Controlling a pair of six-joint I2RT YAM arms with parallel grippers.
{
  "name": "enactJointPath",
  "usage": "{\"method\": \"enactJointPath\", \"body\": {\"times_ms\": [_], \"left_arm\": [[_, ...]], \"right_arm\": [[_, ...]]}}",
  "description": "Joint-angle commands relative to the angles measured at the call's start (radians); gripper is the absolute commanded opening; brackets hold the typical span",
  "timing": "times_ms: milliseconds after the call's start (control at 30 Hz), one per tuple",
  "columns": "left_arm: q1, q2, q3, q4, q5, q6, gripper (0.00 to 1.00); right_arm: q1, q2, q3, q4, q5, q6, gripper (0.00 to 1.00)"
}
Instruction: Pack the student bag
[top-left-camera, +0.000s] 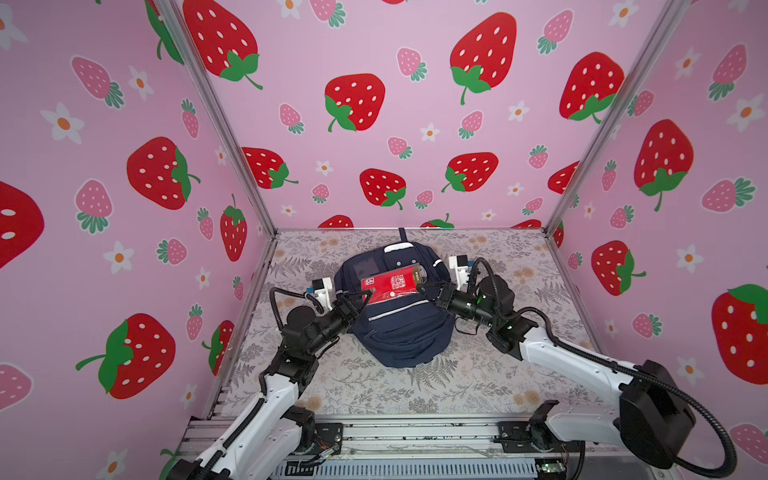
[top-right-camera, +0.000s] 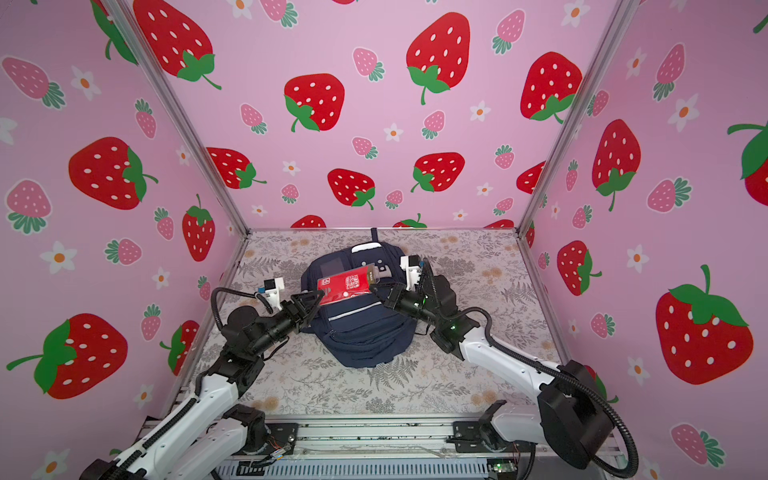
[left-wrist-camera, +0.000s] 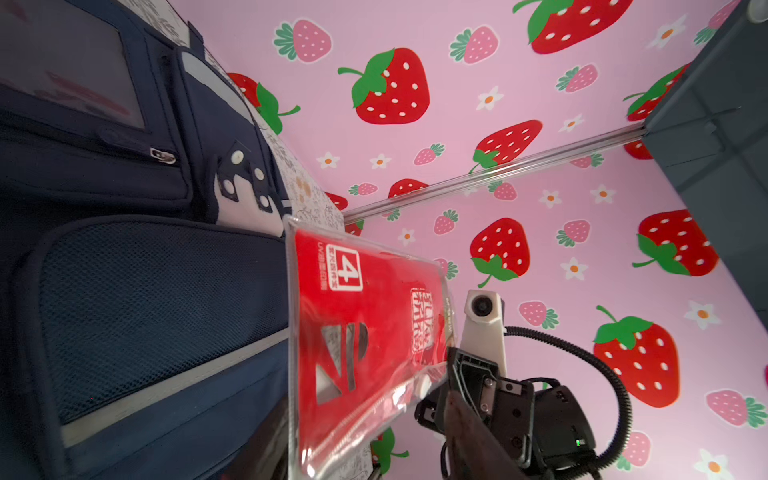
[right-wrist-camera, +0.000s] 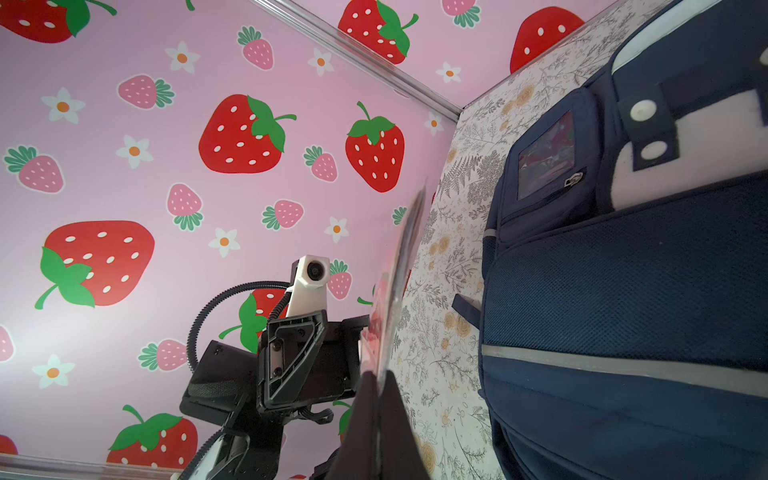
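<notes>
Both top views: right gripper (top-left-camera: 419, 287) pinches packet (top-left-camera: 388, 284) over student bag (top-left-camera: 399, 328); left gripper (top-left-camera: 360, 296) spread.

One student bag (top-left-camera: 401, 336), one red packet (top-left-camera: 388, 284) in a clear sleeve, one floral surface (top-left-camera: 478, 382), and two end effectors: left end effector (top-left-camera: 365, 295), right end effector (top-left-camera: 420, 287).
</notes>
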Motion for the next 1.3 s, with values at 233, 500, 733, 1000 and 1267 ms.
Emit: {"method": "enactJointPath", "body": {"times_ms": [233, 500, 733, 1000, 1267], "left_arm": [[-0.003, 0.055, 0.349, -0.597, 0.039, 0.441, 0.59], [-0.004, 0.047, 0.329, -0.618, 0.093, 0.428, 0.59], [-0.009, 0.045, 0.322, -0.599, 0.108, 0.400, 0.59], [-0.081, 0.276, 0.576, -1.023, -0.025, 0.796, 0.60], [-0.424, 0.529, 0.824, -1.215, -0.401, 1.071, 0.64]], "right_arm": [[-0.102, -0.213, 0.006, -0.235, 0.035, -0.137, 0.00], [-0.153, -0.423, -0.024, -0.446, 0.063, -0.242, 0.00], [-0.153, -0.475, -0.024, -0.485, -0.024, -0.306, 0.00], [-0.154, -0.535, -0.055, -0.524, 0.047, -0.262, 0.00], [-0.158, -0.680, -0.008, -0.832, 0.300, -0.237, 0.00]]}}
